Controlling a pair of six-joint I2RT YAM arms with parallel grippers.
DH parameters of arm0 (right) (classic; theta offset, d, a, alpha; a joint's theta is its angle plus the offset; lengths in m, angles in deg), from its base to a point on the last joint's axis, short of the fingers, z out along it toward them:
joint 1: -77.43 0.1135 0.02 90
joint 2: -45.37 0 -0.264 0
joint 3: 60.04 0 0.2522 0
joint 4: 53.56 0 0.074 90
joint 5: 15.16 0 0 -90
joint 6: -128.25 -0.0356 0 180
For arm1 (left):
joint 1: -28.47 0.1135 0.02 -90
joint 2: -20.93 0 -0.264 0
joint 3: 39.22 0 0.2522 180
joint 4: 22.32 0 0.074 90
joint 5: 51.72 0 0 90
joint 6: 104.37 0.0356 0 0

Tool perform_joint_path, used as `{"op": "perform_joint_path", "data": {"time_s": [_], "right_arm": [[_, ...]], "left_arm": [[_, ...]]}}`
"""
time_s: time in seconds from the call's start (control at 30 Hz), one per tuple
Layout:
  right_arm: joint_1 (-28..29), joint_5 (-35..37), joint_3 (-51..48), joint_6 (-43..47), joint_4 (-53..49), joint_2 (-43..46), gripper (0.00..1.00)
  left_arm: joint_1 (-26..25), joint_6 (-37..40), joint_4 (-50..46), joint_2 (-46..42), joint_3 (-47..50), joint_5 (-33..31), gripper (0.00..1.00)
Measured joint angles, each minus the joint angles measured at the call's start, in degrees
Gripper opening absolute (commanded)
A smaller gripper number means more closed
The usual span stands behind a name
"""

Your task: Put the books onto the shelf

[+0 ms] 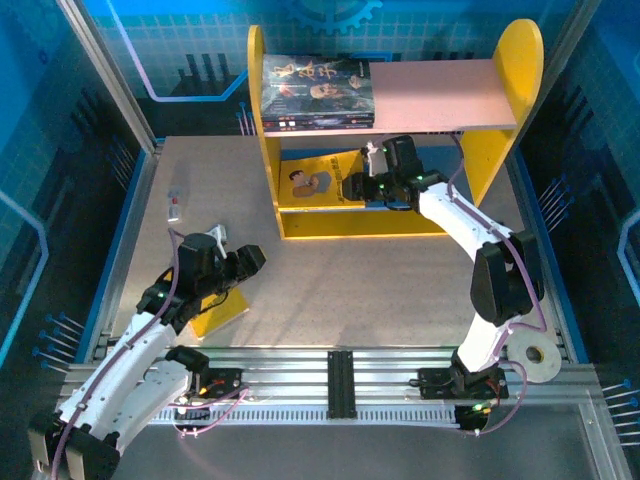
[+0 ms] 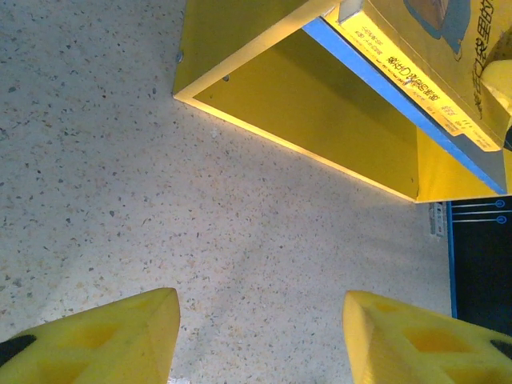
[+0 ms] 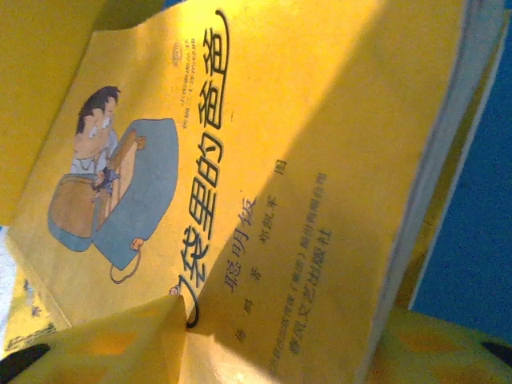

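1. A dark-covered stack of books (image 1: 318, 92) lay flat at the left end of the pale pink upper board (image 1: 440, 90) of the shelf (image 1: 525, 80). Its covers faced up and its long axis ran along the board.
2. A yellow book (image 1: 310, 180) (image 3: 280, 160) lay cover-up on the left part of the blue lower board (image 2: 400, 100). It sat slightly skewed, with its long axis running roughly along the board. The title ran across the book's width, with the cartoon figure beside it.
3. The right fingers (image 3: 120, 344) reached in under the upper board from the right. They stood about half open around the book's near end. One finger lay over the cover and the other sat past the page edge, and they were not pinching the book.
4. The left fingers (image 2: 112, 336) hovered over bare tabletop (image 1: 400, 270) in front of the shelf's left side panel. They were parted about halfway, with nothing between them.
5. Another yellow book (image 1: 218, 316) lay flat on the tabletop near the left arm's base. It was turned diagonally and the arm above it hid part of it.
6. A small white device (image 1: 175, 206) lay on the tabletop to the left, well apart from the shelf. A tape roll (image 1: 537, 358) sat beside the right arm's base.
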Motion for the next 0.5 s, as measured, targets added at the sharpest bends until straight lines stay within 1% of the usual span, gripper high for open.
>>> {"op": "perform_joint_path", "data": {"time_s": [0.27,0.5], "right_arm": [[0.37,4.92,1.53,2.78,-3.08,0.02,0.68],[0.37,5.44,1.64,3.28,-3.10,0.22,0.74]], "left_arm": [[0.11,0.02,0.00,0.00,0.00,0.02,0.57],[0.15,0.35,0.02,0.61,-0.02,0.07,0.58]]}}
